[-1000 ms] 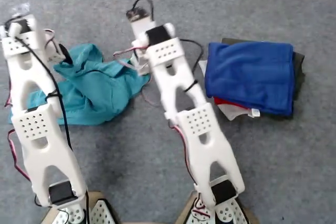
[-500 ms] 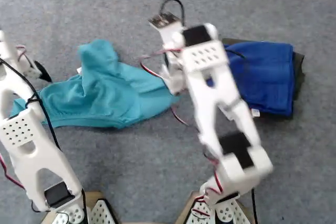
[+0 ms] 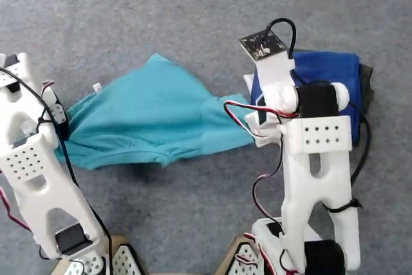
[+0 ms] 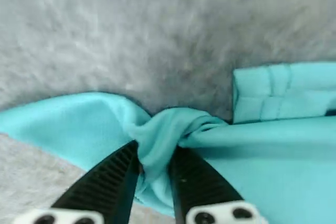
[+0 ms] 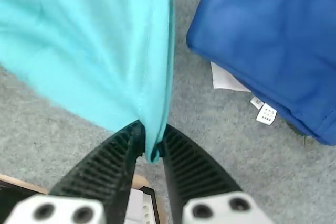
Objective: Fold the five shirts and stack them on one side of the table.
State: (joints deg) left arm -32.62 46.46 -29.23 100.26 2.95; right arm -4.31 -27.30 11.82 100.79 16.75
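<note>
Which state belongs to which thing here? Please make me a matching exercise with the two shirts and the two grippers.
Things:
1. teal shirt
2. blue shirt
3. left gripper
4. right gripper

States:
A. folded, on top of the pile
B. shut on the teal shirt's end beside the pile
C. stretched between both grippers
D. shut on the teal shirt's end far from the pile

Pairs: 1-C, 2-A, 3-D, 4-B

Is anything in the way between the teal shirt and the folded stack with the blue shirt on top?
Nothing visible. The teal shirt is stretched between the left gripper and the right gripper, both shut on it, one end beside the stack. Only the right arm itself overhangs the blue shirt.
</note>
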